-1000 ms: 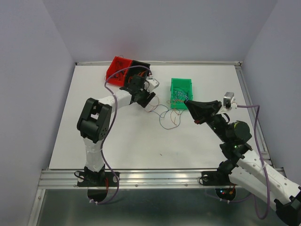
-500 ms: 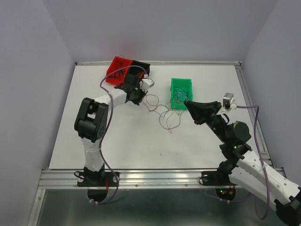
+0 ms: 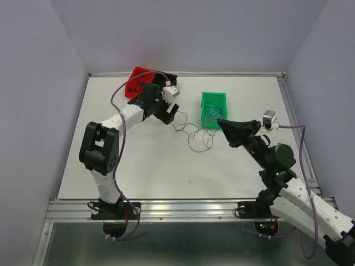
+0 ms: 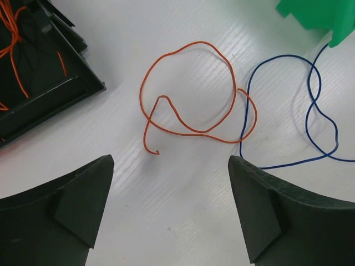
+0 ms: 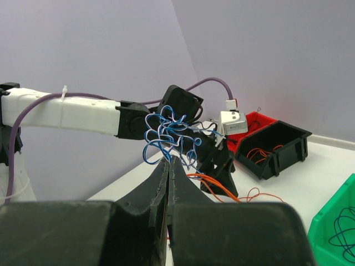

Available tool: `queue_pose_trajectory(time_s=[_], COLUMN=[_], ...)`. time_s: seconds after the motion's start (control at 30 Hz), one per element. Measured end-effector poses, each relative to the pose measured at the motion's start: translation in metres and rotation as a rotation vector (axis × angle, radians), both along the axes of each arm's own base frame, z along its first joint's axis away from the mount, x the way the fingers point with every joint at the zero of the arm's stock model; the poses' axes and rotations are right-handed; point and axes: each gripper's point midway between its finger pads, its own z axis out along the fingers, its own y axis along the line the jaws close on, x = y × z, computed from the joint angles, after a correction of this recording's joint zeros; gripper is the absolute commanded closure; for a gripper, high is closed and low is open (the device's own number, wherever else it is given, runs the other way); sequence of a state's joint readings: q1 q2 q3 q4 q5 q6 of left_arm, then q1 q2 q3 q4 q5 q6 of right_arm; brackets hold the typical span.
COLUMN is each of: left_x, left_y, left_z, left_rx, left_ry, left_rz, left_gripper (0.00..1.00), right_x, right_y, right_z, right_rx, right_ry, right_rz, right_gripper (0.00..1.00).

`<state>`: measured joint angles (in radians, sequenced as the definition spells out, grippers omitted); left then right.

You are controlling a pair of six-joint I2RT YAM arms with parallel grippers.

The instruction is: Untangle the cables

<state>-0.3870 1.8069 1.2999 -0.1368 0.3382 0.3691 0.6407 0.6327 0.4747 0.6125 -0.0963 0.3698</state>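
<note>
My left gripper (image 4: 171,172) was pinched shut a moment ago. Now its fingers stand wide apart above the table (image 4: 183,216) and hold nothing. I think it just dropped the orange cable (image 4: 194,43), which lies flat below in a loose loop, near the black bin (image 4: 50,94) (that bin already has orange wires inside). Only its right end crosses the blue cable (image 4: 247,91), so it looks almost free, but it is not in the bin yet. My right gripper (image 5: 169,160) has stayed put by the green bin (image 4: 316,16). Its fingers are pressed together on a knotted blue bunch (image 5: 169,136), held up in the air. That knot is the hard part left.
</note>
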Motion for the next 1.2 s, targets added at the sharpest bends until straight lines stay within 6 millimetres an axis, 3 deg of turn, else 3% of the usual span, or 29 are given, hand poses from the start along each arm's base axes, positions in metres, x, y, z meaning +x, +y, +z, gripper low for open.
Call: queue_pose_trajectory(time_s=[0.2,0.33,0.43,0.47,0.53,0.57,0.73,0.87,0.93,1.1,1.2], left_x=[0.013,0.028,0.029,0.029,0.026,0.024,0.019,0.015,0.015,0.028,0.030], left_y=[-0.007,-0.017,-0.025,-0.028,-0.030,-0.030,-0.028,-0.007,0.009,0.050,0.056], left_z=[-0.001,-0.018,-0.039,-0.046,-0.060,-0.065,-0.068,-0.050,-0.028,0.060,0.094], left_rx=[-0.026,-0.016,0.007,0.018,0.037,0.049,0.066,0.047,0.024,-0.048,-0.066], left_ry=[0.008,0.027,0.059,0.071,0.098,0.104,0.119,0.105,0.076,-0.102,-0.174], left_rz=[0.022,0.032,0.029,0.029,0.033,0.025,0.016,0.035,0.059,0.131,0.140], left_gripper=[0.07,0.13,0.35,0.52,0.75,1.00,1.00,1.00,1.00,1.00,1.00], right_x=[0.000,0.000,0.000,0.001,0.001,0.001,0.001,0.001,-0.001,-0.002,-0.002], right_y=[0.000,0.000,0.000,0.000,0.000,0.000,-0.001,-0.002,-0.003,-0.004,-0.004], right_z=[0.000,-0.001,-0.001,0.000,0.000,0.000,0.000,0.001,0.003,0.005,0.004], right_rx=[0.000,-0.001,-0.001,0.000,0.000,0.001,0.002,0.006,0.010,0.015,0.013], right_ry=[0.001,0.002,0.002,0.002,0.003,0.003,0.004,0.000,-0.004,-0.011,-0.009], right_rz=[0.000,0.000,-0.001,-0.002,-0.003,-0.004,-0.007,-0.009,-0.009,-0.009,-0.009], right_gripper=[1.00,1.00,1.00,0.99,0.99,0.99,1.00,1.00,0.99,1.00,1.00])
